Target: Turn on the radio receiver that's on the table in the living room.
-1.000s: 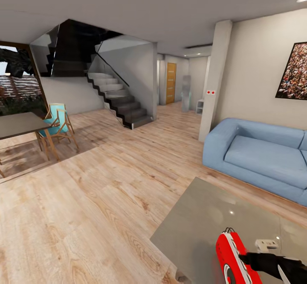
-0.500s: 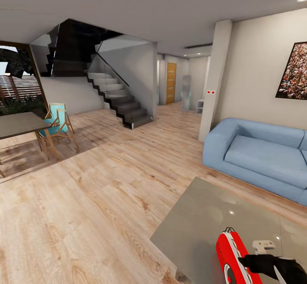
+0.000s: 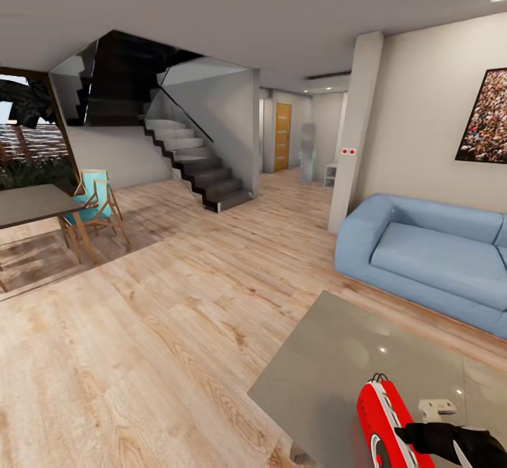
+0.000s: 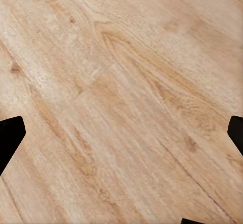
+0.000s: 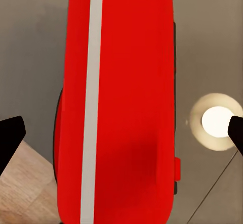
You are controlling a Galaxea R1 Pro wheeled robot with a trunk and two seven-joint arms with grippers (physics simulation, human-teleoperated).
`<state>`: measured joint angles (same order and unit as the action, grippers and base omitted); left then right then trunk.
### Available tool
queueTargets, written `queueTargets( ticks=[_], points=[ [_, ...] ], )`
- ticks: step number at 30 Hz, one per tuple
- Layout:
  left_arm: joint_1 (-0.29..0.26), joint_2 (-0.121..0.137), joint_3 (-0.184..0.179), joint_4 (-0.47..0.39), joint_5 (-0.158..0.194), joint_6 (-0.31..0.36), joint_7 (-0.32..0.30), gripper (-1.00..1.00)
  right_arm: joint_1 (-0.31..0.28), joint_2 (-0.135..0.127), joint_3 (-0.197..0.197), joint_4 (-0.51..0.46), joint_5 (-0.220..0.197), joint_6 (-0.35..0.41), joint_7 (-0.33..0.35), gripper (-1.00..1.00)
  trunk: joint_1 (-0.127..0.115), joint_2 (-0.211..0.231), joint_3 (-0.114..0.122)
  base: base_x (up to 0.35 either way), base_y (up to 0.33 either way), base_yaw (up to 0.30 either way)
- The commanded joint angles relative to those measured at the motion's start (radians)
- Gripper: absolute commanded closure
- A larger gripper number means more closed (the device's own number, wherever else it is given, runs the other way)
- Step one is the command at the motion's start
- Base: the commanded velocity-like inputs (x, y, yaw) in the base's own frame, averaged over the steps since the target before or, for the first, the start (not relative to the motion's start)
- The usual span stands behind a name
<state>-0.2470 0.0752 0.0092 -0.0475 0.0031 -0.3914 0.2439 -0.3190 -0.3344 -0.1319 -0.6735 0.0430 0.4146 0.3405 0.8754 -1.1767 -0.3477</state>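
Living rm: pale plank floor [image 3: 141, 341], blue sofa [image 3: 429, 257], stairs [image 3: 197, 165] at back. Glossy grey table [image 3: 331, 362] sat near the robot, red radio receiver [image 3: 384, 426] upright at its near edge w/ wire handle on top. Right gripper [image 3: 412, 433] was at the radio's side, possibly touching; fingers spread wide either side of the red body [image 5: 121, 102]. Left gripper [image 4: 121, 133] hung over bare floor, fingers also apart.

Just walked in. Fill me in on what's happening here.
A two-armed robot is working at the low glossy grey coffee table in a living room with a light-blue sofa. Its right pincer is up against the small red radio with a white band, which stands on the table. The left pincer hangs open over the pale wood plank floor.
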Motion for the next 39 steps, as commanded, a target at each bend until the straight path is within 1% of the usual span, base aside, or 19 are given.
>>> queueTargets(
  ticks=[1, 5, 15, 21, 30, 36, 39],
  points=[
    [0.0, 0.0, 0.0, 0.0, 0.0, 0.0, 0.0, -1.0, 0.0, 0.0, 0.0, 0.0, 0.0, 0.0, 0.0, -1.0, 0.004, -0.007, -0.003, 0.0, 0.0, 0.0],
    [0.0, 0.0, 0.0, 0.0, 0.0, 0.0, 0.0, -1.0, 0.0, 0.0, 0.0, 0.001, 0.0, 0.0, 0.0, -1.0, 0.019, -0.035, -0.016, 0.0, 0.0, 0.0],
    [0.0, 0.0, 0.0, 0.0, 0.0, 0.0, 0.0, -1.0, 0.0, 0.0, 0.0, 0.0, 0.0, 0.0, 0.0, -1.0, 0.019, -0.035, -0.016, 0.0, 0.0, 0.0],
    [0.0, 0.0, 0.0, 0.0, 0.0, 0.0, 0.0, -1.0, 0.0, 0.0, 0.0, 0.001, 0.0, 0.0, 0.0, -1.0, 0.042, -0.077, -0.035, 0.0, 0.0, 0.0],
    [0.0, 0.0, 0.0, 0.0, 0.0, 0.0, 0.0, -1.0, 0.0, 0.0, 0.0, 0.001, 0.0, 0.001, 0.0, -1.0, 0.042, -0.077, -0.035, 0.0, 0.0, 0.0],
    [0.0, 0.0, 0.0, 0.0, 0.0, 0.0, 0.0, -1.0, 0.0, 0.0, 0.0, 0.001, 0.0, 0.001, 0.0, -1.0, 0.065, -0.119, -0.053, 0.0, 0.0, 0.0],
    [0.0, 0.0, 0.0, 0.0, 0.0, 0.0, 0.0, -1.0, 0.0, 0.0, 0.0, 0.002, 0.0, 0.001, 0.0, -1.0, 0.065, -0.119, -0.053, 0.0, 0.0, 0.0]
  ],
)
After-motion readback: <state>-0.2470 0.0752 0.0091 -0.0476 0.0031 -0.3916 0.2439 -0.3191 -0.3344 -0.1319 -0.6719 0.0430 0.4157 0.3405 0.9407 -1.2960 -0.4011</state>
